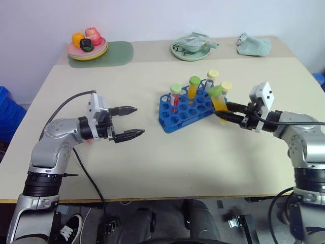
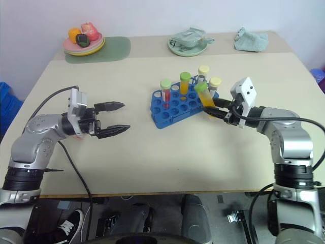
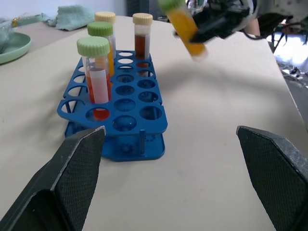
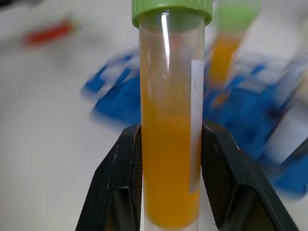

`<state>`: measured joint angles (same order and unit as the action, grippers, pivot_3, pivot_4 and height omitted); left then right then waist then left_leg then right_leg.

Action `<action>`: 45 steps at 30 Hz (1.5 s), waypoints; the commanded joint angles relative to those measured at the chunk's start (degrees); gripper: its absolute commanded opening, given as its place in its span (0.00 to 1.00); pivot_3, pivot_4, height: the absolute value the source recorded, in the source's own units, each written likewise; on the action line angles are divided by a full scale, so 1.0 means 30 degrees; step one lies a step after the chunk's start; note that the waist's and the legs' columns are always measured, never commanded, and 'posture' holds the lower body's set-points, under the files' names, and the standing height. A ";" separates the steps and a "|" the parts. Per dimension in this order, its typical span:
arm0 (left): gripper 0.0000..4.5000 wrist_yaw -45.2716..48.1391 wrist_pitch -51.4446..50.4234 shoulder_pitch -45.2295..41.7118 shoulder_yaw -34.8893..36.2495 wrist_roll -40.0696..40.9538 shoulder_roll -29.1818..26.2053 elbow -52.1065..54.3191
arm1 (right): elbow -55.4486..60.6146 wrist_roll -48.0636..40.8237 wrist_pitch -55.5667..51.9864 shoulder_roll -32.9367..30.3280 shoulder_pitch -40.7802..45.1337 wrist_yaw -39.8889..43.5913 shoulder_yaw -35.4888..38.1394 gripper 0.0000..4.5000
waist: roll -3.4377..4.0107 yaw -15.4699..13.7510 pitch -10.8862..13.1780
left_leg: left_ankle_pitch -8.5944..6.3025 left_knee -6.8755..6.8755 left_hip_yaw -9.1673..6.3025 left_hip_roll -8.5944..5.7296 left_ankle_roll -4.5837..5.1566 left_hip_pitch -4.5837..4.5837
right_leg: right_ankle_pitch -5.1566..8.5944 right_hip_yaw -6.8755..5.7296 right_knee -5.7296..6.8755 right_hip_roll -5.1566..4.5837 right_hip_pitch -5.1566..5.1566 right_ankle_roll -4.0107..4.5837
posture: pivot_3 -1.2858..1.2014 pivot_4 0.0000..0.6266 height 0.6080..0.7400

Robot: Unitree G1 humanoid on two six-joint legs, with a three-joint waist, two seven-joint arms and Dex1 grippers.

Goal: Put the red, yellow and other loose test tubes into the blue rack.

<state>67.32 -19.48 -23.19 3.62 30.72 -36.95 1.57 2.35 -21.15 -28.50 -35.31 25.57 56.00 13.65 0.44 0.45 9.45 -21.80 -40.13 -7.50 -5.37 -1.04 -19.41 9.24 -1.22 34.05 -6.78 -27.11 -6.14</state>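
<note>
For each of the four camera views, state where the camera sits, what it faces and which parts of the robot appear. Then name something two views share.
Left eye view: on the head, looking down over the table; both arms show.
Right eye view: beside it, same scene.
Left wrist view: behind the open left gripper, facing the blue rack.
Right wrist view: behind the right gripper, shut on the yellow-orange tube.
Shared: the left wrist view also shows that tube, held beside the rack.

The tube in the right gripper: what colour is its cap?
Green, clearest in the right wrist view.
</note>
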 commanded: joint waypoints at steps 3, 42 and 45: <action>1.00 -0.0164 0.0298 -0.0401 0.0309 0.0030 0.0065 -0.0006 | 0.0706 -0.0146 0.3486 0.3035 -0.0072 -0.3532 0.0635 0.37 | 0.0005 0.0117 0.0001 | 0.0000 0.0008 0.0002 0.0009 -0.0001 0.0004 | 0.0000 0.0001 0.0011 0.0010 -0.0006 0.0001 | 0.52 0.24 1.00; 1.00 -0.0122 0.0100 -0.0143 0.0588 0.0199 -0.0090 0.0233 | -0.8517 0.3553 1.5832 0.8881 0.1131 -1.0103 -0.2656 0.37 | 0.0012 0.0602 0.0001 | 0.0002 0.0022 -0.0021 0.0014 -0.0003 0.0011 | 0.0000 0.0002 0.0033 0.0034 -0.0007 0.0004 | 0.52 0.24 1.00; 1.00 -0.0155 0.0040 -0.0133 0.0553 0.0233 -0.0092 0.0294 | -0.8587 0.3640 1.6013 0.8899 0.1055 -1.0226 -0.2696 0.37 | 0.0012 0.0708 0.0000 | 0.0002 0.0025 -0.0024 0.0016 -0.0003 0.0011 | 0.0000 0.0002 0.0034 0.0037 -0.0007 0.0004 | 0.52 0.24 1.00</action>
<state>66.97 -19.48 -23.33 3.69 30.57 -36.34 0.31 -23.94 -10.19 17.91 -9.07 28.48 25.63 5.70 0.47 2.58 9.46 -21.80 -40.05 -7.58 -5.32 -1.05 -19.37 9.24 -1.22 34.15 -6.66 -27.13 -6.13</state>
